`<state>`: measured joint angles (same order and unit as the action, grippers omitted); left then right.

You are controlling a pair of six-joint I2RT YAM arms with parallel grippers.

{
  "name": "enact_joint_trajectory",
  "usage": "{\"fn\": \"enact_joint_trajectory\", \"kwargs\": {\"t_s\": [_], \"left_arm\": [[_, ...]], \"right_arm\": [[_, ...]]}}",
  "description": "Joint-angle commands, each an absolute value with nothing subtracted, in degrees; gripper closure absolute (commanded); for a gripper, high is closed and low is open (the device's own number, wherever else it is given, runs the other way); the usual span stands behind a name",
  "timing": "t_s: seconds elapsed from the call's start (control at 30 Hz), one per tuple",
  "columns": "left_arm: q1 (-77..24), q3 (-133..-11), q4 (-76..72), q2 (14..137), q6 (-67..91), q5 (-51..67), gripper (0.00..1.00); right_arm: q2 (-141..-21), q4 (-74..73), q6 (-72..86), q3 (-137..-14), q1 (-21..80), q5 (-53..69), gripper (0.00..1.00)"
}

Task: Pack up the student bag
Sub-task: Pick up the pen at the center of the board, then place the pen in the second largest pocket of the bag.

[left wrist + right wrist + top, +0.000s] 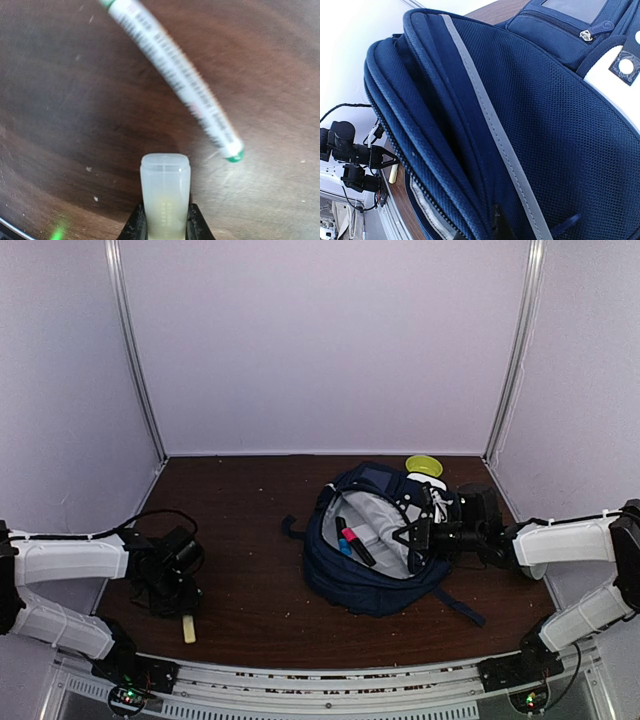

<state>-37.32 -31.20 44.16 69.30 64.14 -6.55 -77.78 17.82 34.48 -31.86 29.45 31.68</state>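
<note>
Objects on the table [250, 510]: 1 backpack, 1 loose marker, 1 tube, 1 yellow-green round item.

Backpack [370, 585]: navy, lies right of centre on the table, in front of the right arm. Main compartment is open towards the camera and shows light grey lining [378, 518]. Inside I count 2 things: 1 black pen with a pink cap [355, 543], lying diagonally, and 1 small blue item [344, 547] just beside its cap; what the blue item is I cannot tell. In the right wrist view the navy mesh front fills the frame, with 1 grey stripe [490, 120] running down it and 1 zip pull near the top.

Yellow-green round item [424, 465]: behind the backpack, near the back wall, partly hidden by it.

Right gripper [415, 536]: at the right rim of the opening, jaws pinched on the backpack's edge. 2 dark fingertips show in the wrist view, against the folded rim.

Left gripper [165, 225]: low over the left front part of the table, well apart from the backpack. Jaws narrow, clamping 1 pale translucent tube [165, 187] that sticks out past the black fingers [136, 226].

Loose marker [175, 75]: 1, white body with green ends, flat on the wood, diagonal, just beyond the tube's tip and not touching it.
</note>
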Motion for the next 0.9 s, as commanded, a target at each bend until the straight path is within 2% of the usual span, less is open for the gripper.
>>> {"fn": "enact_joint_trajectory", "kwargs": {"t_s": [0.0, 0.17, 0.3, 0.87], "left_arm": [[-38.09, -35.20, 40.92, 66.79, 58.74, -9.28, 1.00], [-41.20, -41.96, 39.54, 65.71, 53.77, -12.11, 1.00], [-42.93, -46.82, 34.64, 68.49, 51.06, -8.70, 1.00], [-48.76, -76.46, 21.53, 90.27, 48.44, -2.42, 1.00]], "right_arm": [[-78.20, 16.20, 35.24, -31.66, 28.39, 31.11, 1.00], [-78.86, 15.70, 35.16, -32.19, 28.39, 31.40, 1.00], [-79.17, 15.47, 35.16, -32.43, 28.39, 31.45, 1.00], [-79.21, 15.73, 35.22, -32.35, 28.38, 31.55, 1.00]]}}
